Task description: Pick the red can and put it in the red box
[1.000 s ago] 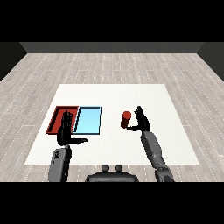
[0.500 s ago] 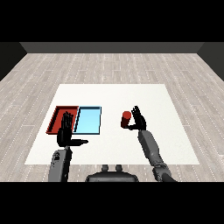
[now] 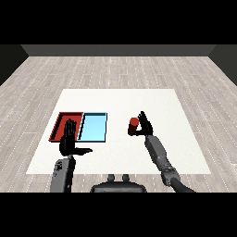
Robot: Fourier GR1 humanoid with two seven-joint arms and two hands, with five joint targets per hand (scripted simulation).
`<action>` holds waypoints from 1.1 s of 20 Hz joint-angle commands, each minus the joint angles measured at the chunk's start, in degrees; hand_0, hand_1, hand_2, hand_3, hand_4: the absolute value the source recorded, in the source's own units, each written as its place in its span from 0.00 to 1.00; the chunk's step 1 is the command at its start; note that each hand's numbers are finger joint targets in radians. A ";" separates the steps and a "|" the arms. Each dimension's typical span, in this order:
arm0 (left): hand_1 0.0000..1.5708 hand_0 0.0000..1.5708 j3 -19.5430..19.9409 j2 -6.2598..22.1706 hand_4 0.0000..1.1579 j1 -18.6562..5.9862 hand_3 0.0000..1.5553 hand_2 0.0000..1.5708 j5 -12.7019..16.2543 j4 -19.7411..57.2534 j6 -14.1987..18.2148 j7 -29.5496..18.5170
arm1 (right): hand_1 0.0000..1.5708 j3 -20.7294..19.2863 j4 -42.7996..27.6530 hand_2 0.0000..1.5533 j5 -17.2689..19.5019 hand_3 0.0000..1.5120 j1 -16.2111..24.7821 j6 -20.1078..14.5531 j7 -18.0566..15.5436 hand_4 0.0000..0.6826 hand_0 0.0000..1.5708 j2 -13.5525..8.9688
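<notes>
A floor (image 3: 120, 69) of pale grey wood-look planks runs back to a dark wall. On it sits the table (image 3: 120, 99), a flat, matte white square top with plain edges.

Toward the left of the table lie two shallow rectangular trays, touching along one long side. The red tray (image 3: 63, 121) is on the outside, with a darker red floor and a brighter raised rim; the blue tray (image 3: 94, 126) beside it is light, smooth and evenly coloured (almost like a sheet of ice).

Two grey forearms come in from the near edge, smooth and tube-like with darker joints. The left hand (image 3: 70, 143) is black and stands upright over the near corner of the red tray, fingers straight and close together, thumb stuck out sideways, holding nothing.

The right hand (image 3: 145, 126) is black too, and is raised above the table well to the right of the trays. It is open beside the can (image 3: 134, 126), a small red cylinder with a rounded top, standing roughly upright on the table. The can is well apart from the red tray, with the blue tray between them.
</notes>
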 commanded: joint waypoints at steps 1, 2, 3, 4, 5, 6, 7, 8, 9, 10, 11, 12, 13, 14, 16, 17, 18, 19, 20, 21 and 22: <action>0.00 0.00 2.38 1.96 0.00 -4.09 0.00 0.00 1.10 3.48 -0.90 0.49 | 0.00 0.20 -1.19 0.00 -0.19 0.00 -0.64 -2.25 1.77 0.00 0.00 0.84; 0.00 0.00 -0.40 -0.77 0.00 -3.33 0.00 0.00 -1.84 4.95 1.00 -2.37 | 0.00 5.42 -1.98 0.00 -4.69 0.00 -0.37 -6.25 1.82 0.00 0.00 1.51; 0.00 0.00 0.08 0.50 0.00 2.24 0.00 0.00 -0.22 0.78 -1.59 -2.83 | 0.00 0.43 -4.12 0.00 -2.75 0.00 1.30 -0.70 4.77 0.00 0.00 -1.33; 0.00 0.00 -1.80 -1.00 0.00 -0.11 0.00 0.00 0.33 -6.68 1.82 6.23 | 0.00 -0.07 3.95 0.00 -1.12 0.00 -3.54 -2.68 0.27 0.00 0.00 0.25; 0.00 0.00 -1.82 -1.25 0.00 2.78 0.00 0.00 -0.29 -4.33 0.68 1.63 | 0.00 1.04 1.99 0.00 -0.50 0.00 -0.76 -3.06 -0.71 0.00 0.00 1.24; 0.00 0.00 -0.36 -0.37 0.00 -0.07 0.00 0.00 0.92 -4.05 0.95 3.78 | 0.00 0.67 1.44 0.00 -1.23 0.00 0.01 0.83 0.73 0.00 0.00 -1.61; 0.00 0.00 -0.92 -0.82 0.00 -3.07 0.00 0.00 -1.33 1.07 1.71 1.49 | 0.00 5.53 4.55 0.00 -4.16 0.00 -3.71 -5.40 -1.01 0.00 0.00 1.50; 0.00 0.00 1.48 0.48 0.00 -2.82 0.00 0.00 -0.19 3.67 0.55 -0.79 | 0.00 2.84 -0.45 0.00 -0.94 0.00 0.62 -2.39 -1.08 0.00 0.00 1.42; 0.00 0.00 0.56 0.48 0.00 -1.36 0.00 0.00 0.57 0.37 0.00 1.56 | 0.00 0.92 6.53 0.00 -1.14 0.00 -5.33 -2.88 -1.02 0.00 0.00 0.73; 0.00 0.00 -1.91 -1.95 0.00 -1.63 0.00 0.00 -3.16 1.26 2.82 -1.12 | 0.00 5.54 4.98 0.00 -2.84 0.00 -2.32 -5.07 -2.30 0.00 0.00 1.53; 0.00 0.00 2.34 1.64 0.00 -0.77 0.00 0.00 2.90 -2.36 -0.58 3.79 | 0.00 1.45 9.23 0.00 -0.99 0.00 -6.11 -2.45 -3.47 0.00 0.00 0.78; 0.00 0.00 2.25 0.32 0.00 -5.55 0.00 0.00 0.22 8.67 -0.21 -4.06 | 0.00 4.02 4.69 0.00 -2.21 0.00 -0.87 -2.75 -4.60 0.00 0.00 1.54; 0.00 0.00 -0.24 -0.08 0.00 2.32 0.00 0.00 0.89 -3.37 -0.46 0.93 | 0.00 2.42 4.29 0.00 -1.70 0.00 -3.64 -3.13 -0.14 0.00 0.00 1.18; 0.00 0.00 0.13 -0.42 0.00 -3.59 0.00 0.00 -0.74 -0.39 2.64 2.72 | 0.00 3.02 1.12 0.00 -4.05 0.00 -3.33 -3.93 2.11 0.00 0.00 1.55; 0.00 0.00 -2.37 -2.16 0.00 -0.23 0.00 0.00 -2.77 2.87 2.05 -2.90 | 0.00 1.19 6.61 0.00 -2.73 0.00 -5.41 -2.48 0.01 0.00 0.00 0.56; 0.00 0.00 -0.81 -0.26 0.00 0.28 0.00 0.00 -0.19 -2.87 0.84 1.93 | 0.00 5.98 3.39 0.00 -4.11 0.00 -1.67 -4.46 -0.81 0.00 0.00 1.56; 0.00 0.00 0.09 0.18 0.00 -1.03 0.00 0.00 0.90 -0.94 0.25 2.44 | 0.00 11.04 3.36 0.00 -9.76 0.00 -2.62 -6.35 -1.33 0.00 0.00 1.56; 0.00 0.00 -2.05 -2.17 0.00 0.76 0.00 0.00 -2.30 1.80 2.10 -3.05 | 0.00 7.90 3.27 0.00 -7.37 0.00 -3.85 -5.73 0.77 0.00 0.00 1.56; 0.00 0.00 0.50 -0.17 0.00 -2.80 0.00 0.00 0.23 1.38 1.42 1.53 | 0.00 7.86 1.02 0.00 -7.58 0.00 -4.43 -7.02 3.45 0.00 0.00 1.57; 0.00 0.00 0.80 0.21 0.00 -2.90 0.00 0.00 0.26 3.66 0.16 -1.11 | 0.00 5.09 3.29 0.00 -5.41 0.00 -6.15 -4.20 3.58 0.00 0.00 0.45; 0.00 0.00 1.48 0.70 0.00 -1.36 0.00 0.00 1.14 2.60 -0.48 -1.11 | 0.00 5.40 5.55 0.00 -5.03 0.00 -6.88 -4.84 0.78 0.00 0.00 1.56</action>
